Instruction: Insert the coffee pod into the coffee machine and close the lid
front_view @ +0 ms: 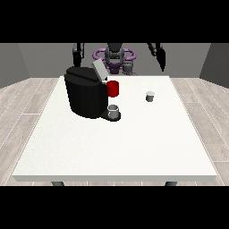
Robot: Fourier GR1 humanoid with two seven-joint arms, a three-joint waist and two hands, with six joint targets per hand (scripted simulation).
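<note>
Coffee pod [150, 96] sits on the table in front of the hand at the view's right [162, 60] — finger state unclear, nothing held — move over it, descend straight, grasp upright.

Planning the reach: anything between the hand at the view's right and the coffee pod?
Nothing visible. The hand at the view's right hangs raised past the table's far edge; the coffee pod stands alone on bare table, apart from the coffee machine.
</note>
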